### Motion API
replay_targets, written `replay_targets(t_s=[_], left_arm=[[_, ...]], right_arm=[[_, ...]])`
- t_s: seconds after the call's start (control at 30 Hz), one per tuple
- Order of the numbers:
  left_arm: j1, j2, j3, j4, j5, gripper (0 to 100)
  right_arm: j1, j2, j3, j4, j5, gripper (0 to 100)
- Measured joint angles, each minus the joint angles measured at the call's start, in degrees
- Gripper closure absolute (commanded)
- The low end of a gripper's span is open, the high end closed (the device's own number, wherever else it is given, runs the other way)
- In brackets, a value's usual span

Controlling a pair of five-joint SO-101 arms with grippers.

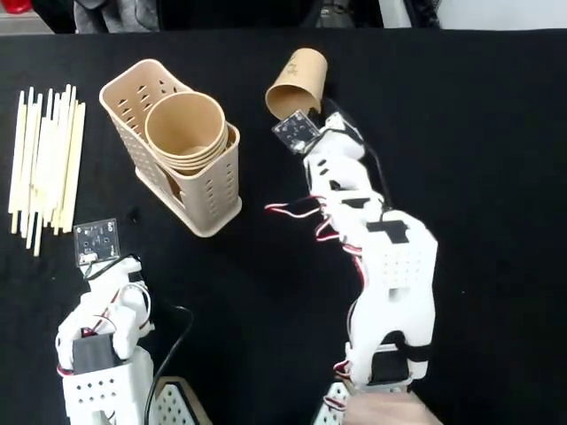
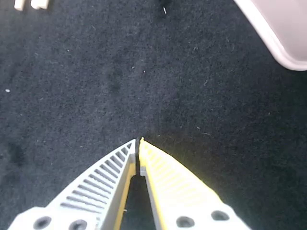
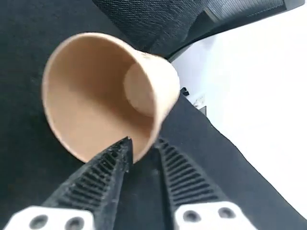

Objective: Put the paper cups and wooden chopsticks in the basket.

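A brown paper cup point(image 1: 297, 78) is tilted on its side near the table's far edge. My right gripper point(image 3: 144, 143) is closing on the cup point(image 3: 96, 91), with one finger inside the rim and one outside the wall. The beige slotted basket point(image 1: 213, 190) stands left of it and holds a stack of paper cups point(image 1: 186, 128). Several wooden chopsticks point(image 1: 44, 159) lie in a bundle at the far left. My left gripper point(image 2: 138, 142) is shut and empty, low over bare black cloth, with chopstick ends point(image 2: 31, 4) and a basket corner point(image 2: 283, 33) at the edges of its view.
The table is covered in black cloth point(image 1: 478, 133), with open room on the right side. The left arm point(image 1: 106, 301) sits at the front left, below the chopsticks. Chair parts and a pale floor point(image 3: 259, 86) lie beyond the table's far edge.
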Motion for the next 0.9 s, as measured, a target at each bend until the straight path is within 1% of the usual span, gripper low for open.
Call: replay_targets(t_s=[0.2, 0.4, 0.47, 0.63, 0.9], left_arm=[[0.0, 0.0, 0.0, 0.0, 0.0, 97], [0.0, 0.0, 0.0, 0.0, 0.0, 97], [0.0, 0.0, 0.0, 0.0, 0.0, 97], [0.0, 0.0, 0.0, 0.0, 0.0, 97], [0.0, 0.0, 0.0, 0.0, 0.0, 97]], right_arm=[[1.8, -0.7, 1.3, 0.0, -0.1, 98.6], [3.5, -7.3, 9.8, 0.0, -0.1, 98.6], [4.5, -10.5, 13.5, 0.0, -0.4, 98.6], [6.7, -21.7, 22.9, 0.0, -5.4, 98.6], [6.7, -41.9, 39.6, 0.0, -6.2, 98.6]])
